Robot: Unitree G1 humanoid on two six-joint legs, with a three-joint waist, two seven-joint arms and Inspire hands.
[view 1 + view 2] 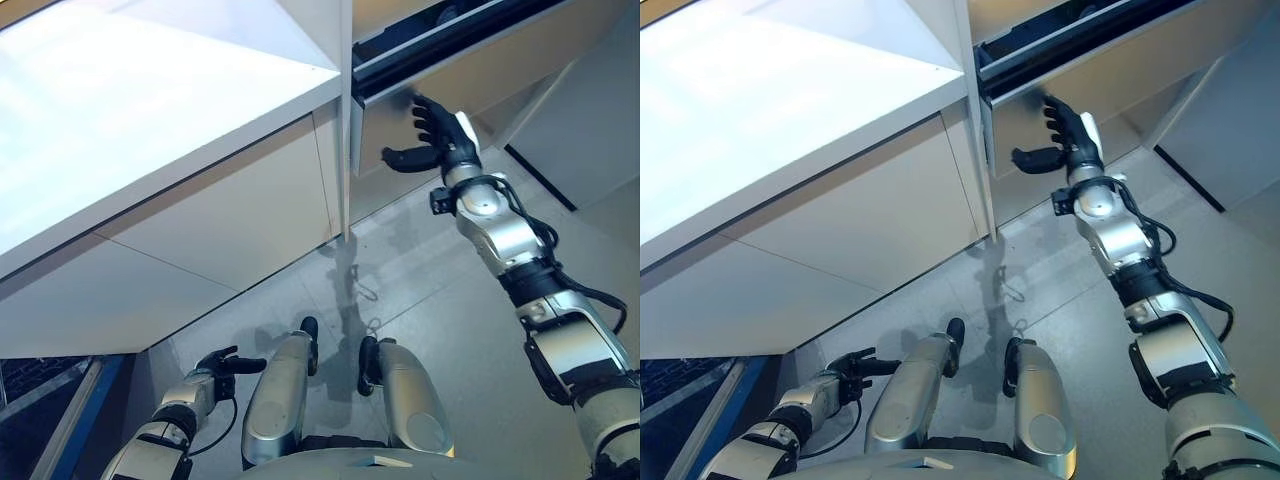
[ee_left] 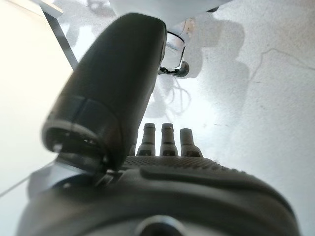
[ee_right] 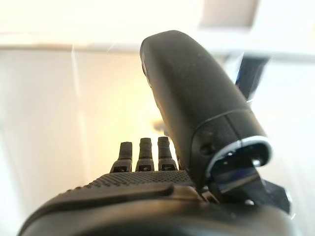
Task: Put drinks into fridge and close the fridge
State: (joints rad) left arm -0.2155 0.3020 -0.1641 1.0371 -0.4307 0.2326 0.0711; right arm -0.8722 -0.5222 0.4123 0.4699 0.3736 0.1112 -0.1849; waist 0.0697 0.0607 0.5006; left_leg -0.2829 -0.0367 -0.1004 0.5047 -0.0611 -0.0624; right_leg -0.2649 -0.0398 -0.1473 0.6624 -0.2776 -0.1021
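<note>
A broad white worktop (image 1: 130, 130) fills the upper left of the head views, with pale cabinet fronts (image 1: 220, 230) below it running down to a grey floor (image 1: 420, 300). To the right of the cabinets stands the fridge (image 1: 520, 70), its cream-fronted drawer standing pulled open, so that its dark rim and part of the inside show behind the front's top edge. No drinks can be seen in any view, and only part of the inside of the fridge shows.

The right arm reaches up and forward to the fridge drawer. The right robot hand (image 1: 438, 140) is spread, its fingers straight and pointing up toward the dark gap, its thumb standing out to the side across the drawer face. It lies at or just off the drawer's front below the dark rim; whether it actually touches cannot be told. Its own wrist view shows straight fingertips (image 3: 142, 150) against the pale panel and nothing held.

The left robot hand (image 1: 222, 365) hangs low beside the robot, well apart from the fridge, over the floor near a blue frame (image 1: 85, 410). Its fingers are relaxed and straight, and it is empty.
</note>
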